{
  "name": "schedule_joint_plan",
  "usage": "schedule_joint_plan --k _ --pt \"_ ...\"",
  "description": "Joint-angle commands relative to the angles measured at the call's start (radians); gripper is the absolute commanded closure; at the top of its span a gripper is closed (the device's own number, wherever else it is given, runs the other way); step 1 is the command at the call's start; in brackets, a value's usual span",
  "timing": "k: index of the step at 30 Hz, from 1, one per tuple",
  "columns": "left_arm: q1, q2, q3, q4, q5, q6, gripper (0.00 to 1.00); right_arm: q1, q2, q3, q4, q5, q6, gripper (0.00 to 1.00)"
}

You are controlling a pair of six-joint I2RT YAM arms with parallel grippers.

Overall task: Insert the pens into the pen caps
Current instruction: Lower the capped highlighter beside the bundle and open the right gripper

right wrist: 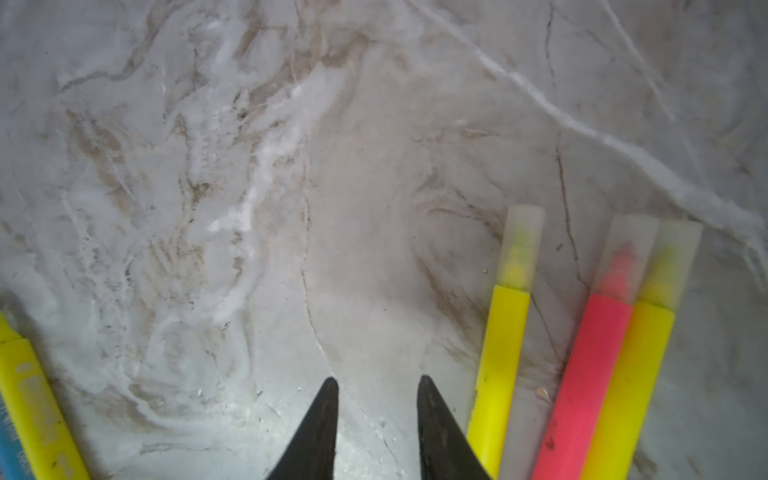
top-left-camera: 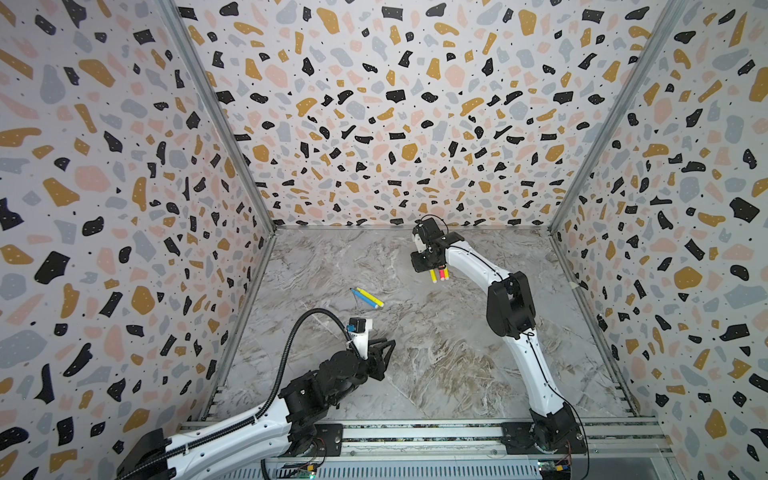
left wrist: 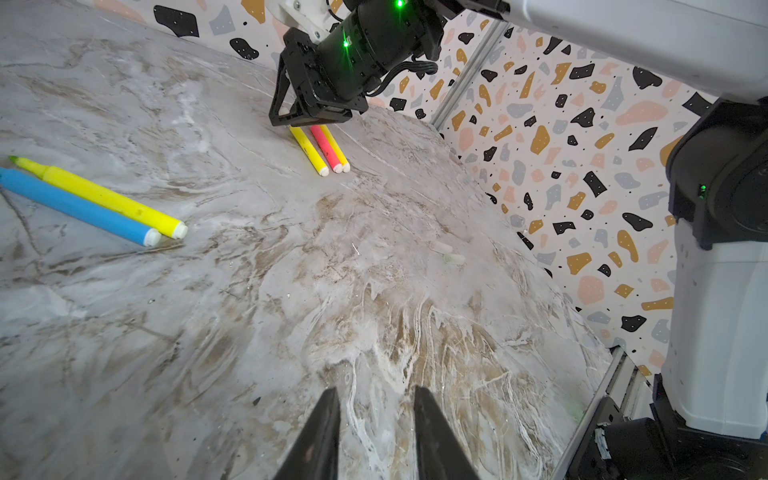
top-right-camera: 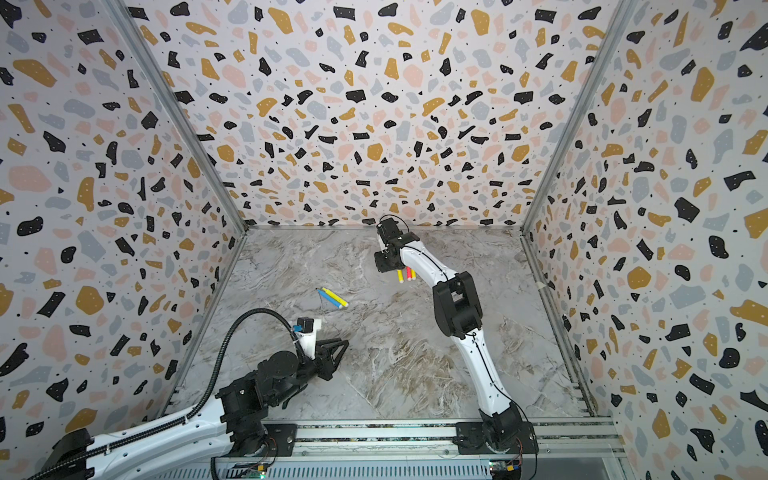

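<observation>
Right gripper (right wrist: 376,380) hangs low over the table (right wrist: 208,187), jaws a narrow gap apart with nothing between them; it holds no pen. Just beside it lies a capped yellow pen (right wrist: 498,365). A little further off is the pink pen (right wrist: 590,374), with a second capped yellow pen (right wrist: 629,386) touching its far side. Each of the three wears a cloudy cap (right wrist: 521,245) pushed down over its tip, so I judge those three done.

Well apart from the pink pen, toward the left arm's side, a blue pen (left wrist: 79,208) and a bare yellow pen (left wrist: 104,195) lie touching along their length. The yellow one's tip is plainly uncovered. The blue one's tip is cut off in the left wrist view and too small in both top views to be sure of, though it looks bare.

Nearer the arms' bases than the pink pen, a loose cap (left wrist: 442,248) and a second loose cap (left wrist: 454,259) lie just beside each other, well apart from the uncapped pair.

Left gripper (left wrist: 376,390) sits farther from the pink pen than any of these, jaws apart and empty.

Three of five pens look finished. Two pens and two caps are left to join, and neither is picked up yet.
</observation>
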Motion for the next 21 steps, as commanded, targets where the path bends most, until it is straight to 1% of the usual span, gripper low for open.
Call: schedule_joint_plan --k 1,21 --pt "-0.002 -0.011 0.008 0.019 -0.017 0.008 0.69 -0.005 0.015 0.038 -0.032 -0.016 -0.005 0.65" --pt "-0.002 -0.002 0.016 0.019 -0.021 0.011 0.69 -0.040 0.065 0.043 -0.072 0.110 0.060 0.62"
